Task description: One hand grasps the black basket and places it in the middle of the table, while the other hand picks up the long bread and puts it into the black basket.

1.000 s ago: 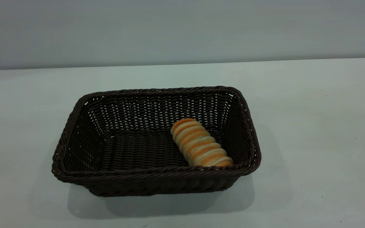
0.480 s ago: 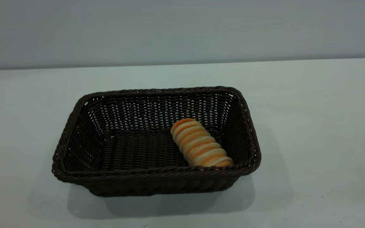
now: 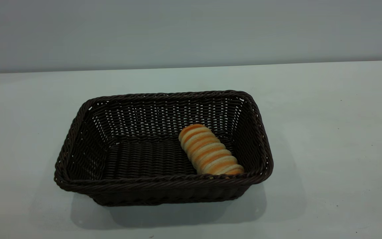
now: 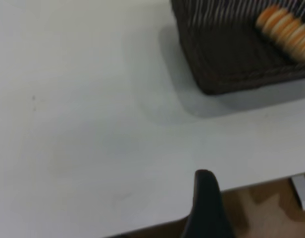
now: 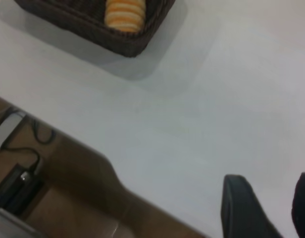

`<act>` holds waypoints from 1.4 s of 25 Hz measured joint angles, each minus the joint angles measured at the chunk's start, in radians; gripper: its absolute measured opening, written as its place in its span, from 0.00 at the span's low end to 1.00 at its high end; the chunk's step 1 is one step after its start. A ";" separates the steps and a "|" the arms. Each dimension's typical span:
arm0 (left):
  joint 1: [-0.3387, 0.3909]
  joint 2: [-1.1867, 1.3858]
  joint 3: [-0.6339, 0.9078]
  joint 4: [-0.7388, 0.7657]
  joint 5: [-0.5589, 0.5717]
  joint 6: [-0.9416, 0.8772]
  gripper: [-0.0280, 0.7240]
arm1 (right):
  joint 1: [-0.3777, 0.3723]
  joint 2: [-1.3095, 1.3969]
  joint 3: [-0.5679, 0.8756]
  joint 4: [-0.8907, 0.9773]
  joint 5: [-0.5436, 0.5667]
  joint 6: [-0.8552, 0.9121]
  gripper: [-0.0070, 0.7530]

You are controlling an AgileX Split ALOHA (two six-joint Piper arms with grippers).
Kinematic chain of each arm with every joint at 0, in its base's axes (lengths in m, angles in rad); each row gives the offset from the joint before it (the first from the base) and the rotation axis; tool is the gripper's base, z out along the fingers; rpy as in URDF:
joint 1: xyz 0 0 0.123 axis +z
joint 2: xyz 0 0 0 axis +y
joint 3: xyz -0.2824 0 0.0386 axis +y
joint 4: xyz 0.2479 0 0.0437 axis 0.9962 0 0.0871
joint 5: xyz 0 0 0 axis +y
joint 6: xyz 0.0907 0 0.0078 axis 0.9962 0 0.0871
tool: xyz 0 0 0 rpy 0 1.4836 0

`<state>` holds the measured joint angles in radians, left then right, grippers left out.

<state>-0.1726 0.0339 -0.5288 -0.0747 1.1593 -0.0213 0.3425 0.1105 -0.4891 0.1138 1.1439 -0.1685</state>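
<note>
Right gripper [image 5: 266,208] in the right wrist view: two dark fingers apart at lower right of frame, released, nothing between them, over bare table [image 5: 202,114]; black basket [image 5: 137,44] with long bread [image 5: 125,12] at top left, well apart. Left wrist view: only one dark finger [image 4: 206,203] at bottom centre, so left gripper spread can't be told; basket corner [image 4: 227,69] and bread [image 4: 286,32] upper right. Exterior view: no arms in frame; black basket [image 3: 78,132] mid-table [image 3: 327,132], long bread [image 3: 209,151] inside, lying diagonally at its right end.
</note>
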 joint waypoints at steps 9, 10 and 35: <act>0.000 0.000 0.008 0.044 -0.001 0.001 0.82 | 0.000 -0.017 0.010 -0.041 -0.021 0.068 0.32; 0.000 0.000 0.010 0.045 -0.001 0.001 0.82 | 0.000 -0.018 0.010 -0.041 -0.021 0.075 0.32; 0.000 0.000 0.040 0.044 -0.024 0.044 0.82 | 0.000 -0.021 0.010 -0.024 -0.021 0.085 0.32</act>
<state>-0.1726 0.0336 -0.4890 -0.0305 1.1354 0.0225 0.3425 0.0893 -0.4796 0.0897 1.1231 -0.0837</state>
